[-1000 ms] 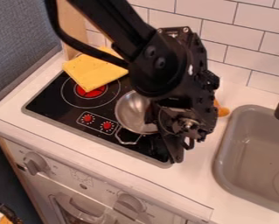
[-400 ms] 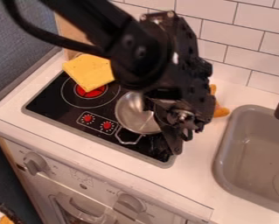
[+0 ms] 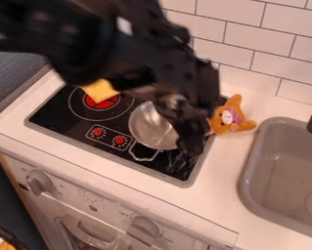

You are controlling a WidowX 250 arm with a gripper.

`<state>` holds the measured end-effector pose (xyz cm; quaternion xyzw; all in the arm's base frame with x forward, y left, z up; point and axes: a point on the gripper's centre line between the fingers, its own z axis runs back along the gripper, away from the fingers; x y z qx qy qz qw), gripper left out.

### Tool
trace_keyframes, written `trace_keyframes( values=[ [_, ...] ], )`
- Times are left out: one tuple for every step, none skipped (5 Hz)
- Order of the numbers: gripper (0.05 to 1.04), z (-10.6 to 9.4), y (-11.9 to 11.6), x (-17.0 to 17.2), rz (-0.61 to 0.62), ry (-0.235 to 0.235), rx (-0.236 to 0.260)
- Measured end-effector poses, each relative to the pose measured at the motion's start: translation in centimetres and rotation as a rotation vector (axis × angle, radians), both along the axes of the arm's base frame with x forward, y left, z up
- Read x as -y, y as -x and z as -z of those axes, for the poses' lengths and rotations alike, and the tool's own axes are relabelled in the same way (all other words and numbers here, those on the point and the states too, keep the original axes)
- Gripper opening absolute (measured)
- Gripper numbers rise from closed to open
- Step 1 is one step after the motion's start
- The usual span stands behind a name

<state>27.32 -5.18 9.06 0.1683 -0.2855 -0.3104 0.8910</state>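
Black arm (image 3: pixel 112 41) has moved toward the upper left. Over the stove (image 3: pixel 55 115), its claw (image 3: pixel 180 145), spread or closed I cannot tell, hangs near the metal pot (image 3: pixel 149 131), higher than before; the toy bear (image 3: pixel 228 117) is now more uncovered.

One fixed camera looks down at a slant from above the front of the toy kitchen, facing the white tiled wall (image 3: pixel 259 36) at the upper right of the frame. It stands near enough that the black stovetop with red dials (image 3: pixel 60 114) spans the left and centre, while the grey rectangular sink (image 3: pixel 276 166) is cut off by the right edge.
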Motion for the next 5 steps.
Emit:
trace_keyframes(
  values=[
    [1.001,-1.7,0.2,-0.7,-0.022,0.068,0.037],
    [1.001,-2.7,0.2,-1.3,-0.047,0.110,0.059],
    [1.000,-4.0,0.2,-2.0,-0.061,0.147,0.102],
    [1.001,-5.0,0.2,-2.4,-0.097,0.130,0.154],
    [1.001,-5.1,0.2,-2.3,-0.098,0.130,0.157]
  ],
)
